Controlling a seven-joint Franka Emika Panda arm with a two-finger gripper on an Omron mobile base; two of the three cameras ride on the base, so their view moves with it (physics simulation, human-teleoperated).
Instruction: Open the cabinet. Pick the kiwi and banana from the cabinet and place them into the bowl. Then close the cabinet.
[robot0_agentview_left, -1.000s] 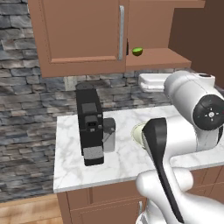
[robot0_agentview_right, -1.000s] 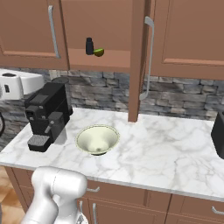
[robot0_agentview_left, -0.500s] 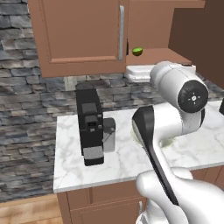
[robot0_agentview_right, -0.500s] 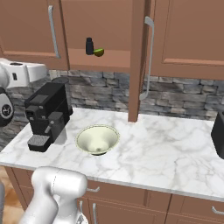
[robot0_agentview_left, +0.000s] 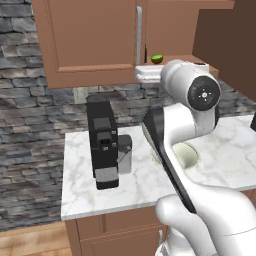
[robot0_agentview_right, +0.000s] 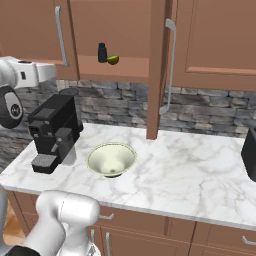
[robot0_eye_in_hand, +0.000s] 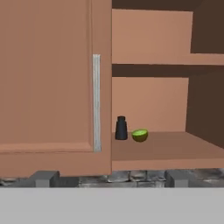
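I can read no writing or brand anywhere. The white marble bench (robot0_agentview_right: 190, 170) runs under a grey stone backsplash (robot0_agentview_right: 210, 112). My arm is raised level with the cabinet (robot0_eye_in_hand: 52, 87); the claw's tips (robot0_eye_in_hand: 43, 178) stand spread, holding nothing. The right door hangs open; on the lower shelf a green kiwi (robot0_eye_in_hand: 140, 135) sits just beside a black bottle (robot0_eye_in_hand: 121, 128). The bowl (robot0_agentview_right: 111, 159) rests near the coffee machine (robot0_agentview_right: 52, 130)

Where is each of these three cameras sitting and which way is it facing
Left base view: behind the arm's left, facing the counter; white arm fills the right.
Right base view: behind the arm's right, facing the bowl and open cabinet; arm at left.
Hand view: on the hand, facing the shelf's kiwi and black bottle.
Shared: kiwi, coffee machine.
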